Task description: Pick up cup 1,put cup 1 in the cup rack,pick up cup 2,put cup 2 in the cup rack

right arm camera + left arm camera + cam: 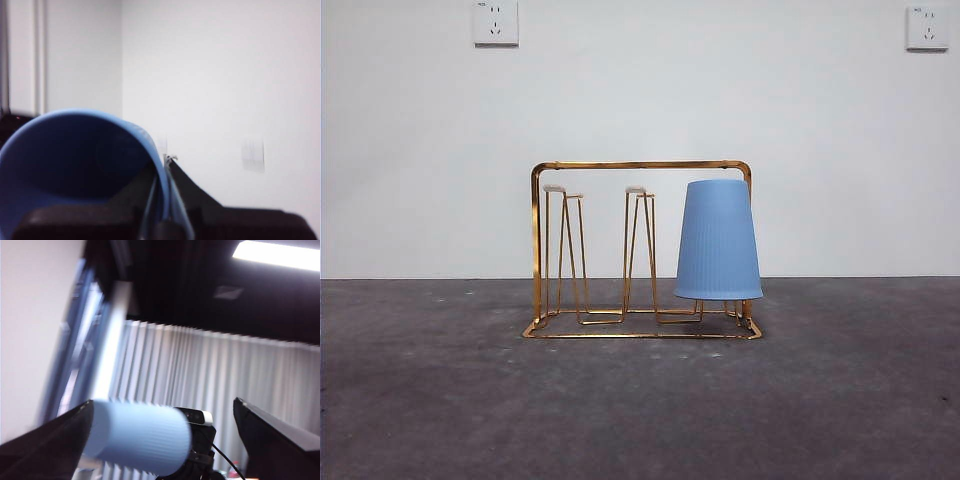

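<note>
Your right gripper (165, 165) with jaws pinched on a blue cup's (75, 165) rim, left gripper (165, 440) wide apart, unclear whether gripping the pale cup (140, 437) between, 1 cup (718, 240) inverted on the rack (640, 165).

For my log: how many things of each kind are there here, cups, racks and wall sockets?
cup rack: 1
blue cups: 2, one upturned on the rack, one gripped at its rim by the right tool
wall sockets: 2
Total: 5

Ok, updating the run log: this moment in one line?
cup rack: blue cup inverted on peg | right gripper: shut on second cup rim | left gripper: open
</note>
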